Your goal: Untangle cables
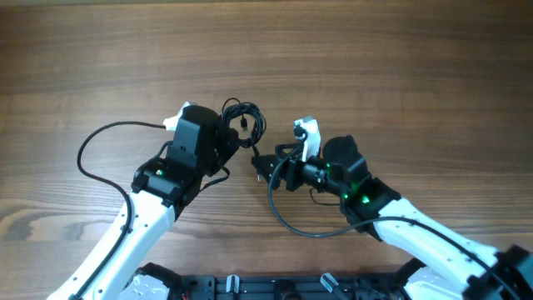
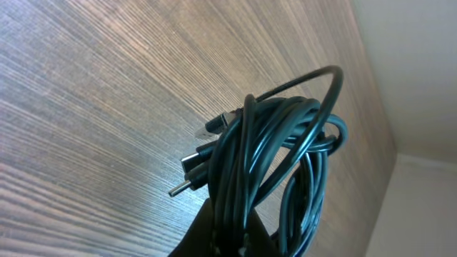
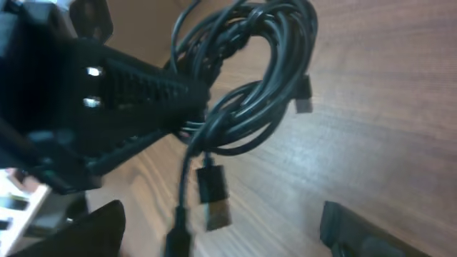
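The cables (image 1: 247, 118) are one small bundle of thin black cords, held up off the wooden table. My left gripper (image 1: 232, 140) is shut on the bundle. In the left wrist view the coils (image 2: 275, 143) rise from between its fingers (image 2: 232, 239), with small plug ends (image 2: 191, 163) sticking out to the left. My right gripper (image 1: 261, 162) is open and just right of the bundle. In the right wrist view the bundle (image 3: 253, 78) hangs ahead of it. A USB plug (image 3: 213, 194) dangles between its spread fingers (image 3: 221, 235) without touching either.
Thicker black arm wires (image 1: 291, 227) loop in the air beside the left arm and over the right arm. The left gripper's black body (image 3: 93, 100) fills the upper left of the right wrist view. A black rail (image 1: 250, 287) runs along the front edge.
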Robot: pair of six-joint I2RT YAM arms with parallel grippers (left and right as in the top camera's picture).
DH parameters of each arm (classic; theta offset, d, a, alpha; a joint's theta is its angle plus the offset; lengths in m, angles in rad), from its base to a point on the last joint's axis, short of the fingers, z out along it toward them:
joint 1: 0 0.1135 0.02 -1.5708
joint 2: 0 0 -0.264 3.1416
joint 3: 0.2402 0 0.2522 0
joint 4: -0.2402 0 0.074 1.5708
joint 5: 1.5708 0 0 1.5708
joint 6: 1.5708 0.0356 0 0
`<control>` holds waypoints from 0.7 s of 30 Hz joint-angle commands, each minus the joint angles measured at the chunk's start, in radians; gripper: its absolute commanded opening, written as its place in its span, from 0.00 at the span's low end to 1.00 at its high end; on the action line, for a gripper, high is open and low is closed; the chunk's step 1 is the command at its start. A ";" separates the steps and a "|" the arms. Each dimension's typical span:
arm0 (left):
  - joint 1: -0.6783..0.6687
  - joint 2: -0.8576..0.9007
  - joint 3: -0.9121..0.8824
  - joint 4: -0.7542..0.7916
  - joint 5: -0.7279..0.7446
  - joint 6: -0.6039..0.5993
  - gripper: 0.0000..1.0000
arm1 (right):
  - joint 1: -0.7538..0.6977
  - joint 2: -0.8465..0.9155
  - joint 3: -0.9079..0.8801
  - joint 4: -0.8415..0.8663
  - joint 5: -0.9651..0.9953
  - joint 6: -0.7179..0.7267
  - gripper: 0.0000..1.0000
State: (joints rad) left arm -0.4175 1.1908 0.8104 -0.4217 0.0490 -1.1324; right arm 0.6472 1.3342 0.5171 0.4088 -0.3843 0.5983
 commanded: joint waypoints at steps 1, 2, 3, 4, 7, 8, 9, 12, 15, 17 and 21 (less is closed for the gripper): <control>0.001 -0.018 0.009 -0.013 -0.017 -0.029 0.04 | 0.004 0.067 0.012 0.045 0.014 -0.044 0.75; 0.000 -0.018 0.009 -0.013 -0.015 -0.029 0.04 | 0.004 0.076 0.012 0.057 -0.006 -0.044 0.73; 0.000 -0.018 0.009 -0.013 -0.013 -0.029 0.04 | 0.004 0.082 0.012 0.069 -0.017 -0.045 0.69; 0.000 -0.018 0.009 -0.013 -0.013 -0.029 0.04 | 0.004 0.082 0.012 0.071 -0.017 -0.045 0.66; 0.001 -0.018 0.009 -0.021 -0.013 -0.028 0.04 | 0.004 0.082 0.012 0.109 -0.047 -0.013 0.54; 0.001 -0.018 0.009 -0.025 -0.013 -0.028 0.04 | 0.004 0.082 0.012 0.121 -0.077 0.006 0.46; 0.001 -0.018 0.009 -0.027 -0.013 -0.028 0.04 | 0.004 0.082 0.012 0.120 -0.110 0.031 0.43; 0.001 -0.018 0.009 -0.027 -0.014 -0.028 0.04 | 0.005 0.082 0.012 0.053 -0.183 0.041 0.49; 0.001 -0.018 0.009 -0.027 -0.014 -0.029 0.04 | 0.005 0.082 0.012 0.003 -0.184 0.042 0.48; 0.001 -0.018 0.009 -0.027 -0.014 -0.029 0.04 | 0.005 0.082 0.012 0.002 -0.188 0.079 0.45; 0.001 -0.017 0.009 -0.044 -0.013 0.008 0.04 | 0.001 0.082 0.012 0.050 -0.240 0.087 0.05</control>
State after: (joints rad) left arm -0.4175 1.1908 0.8104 -0.4599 0.0490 -1.1507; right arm 0.6476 1.4067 0.5190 0.4267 -0.5697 0.6765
